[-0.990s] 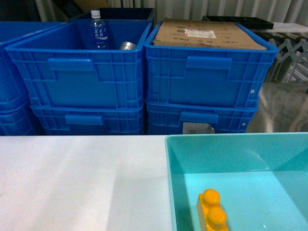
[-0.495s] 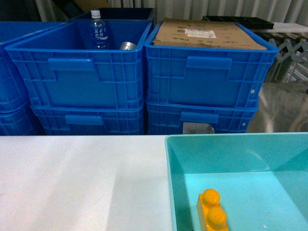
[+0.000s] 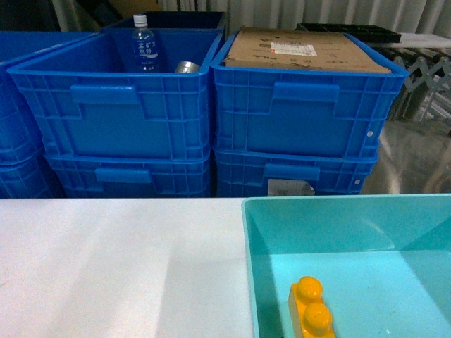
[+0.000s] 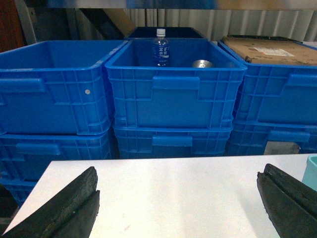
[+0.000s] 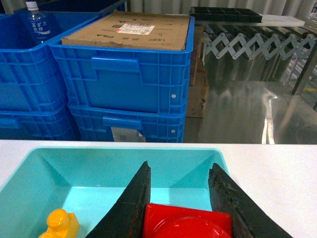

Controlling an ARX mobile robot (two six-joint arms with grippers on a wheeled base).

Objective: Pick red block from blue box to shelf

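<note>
Your right claw [image 5: 181,210] sits around the red block [image 5: 187,226] in the blue box [image 5: 74,163]; squeeze, then lift.

The head camera looks forward and slightly down over the white surface [image 3: 106,260] at the stacked blue crates [image 3: 116,105], which both low wrist cameras, apparently hovering close above it, also face.

Stacked blue crates [image 3: 211,113], water bottle [image 3: 144,44], cardboard box [image 3: 303,49]

red block [image 5: 190,224] cut by bottom edge (studs unseen), bottle [image 3: 144,44] label unreadable
</note>
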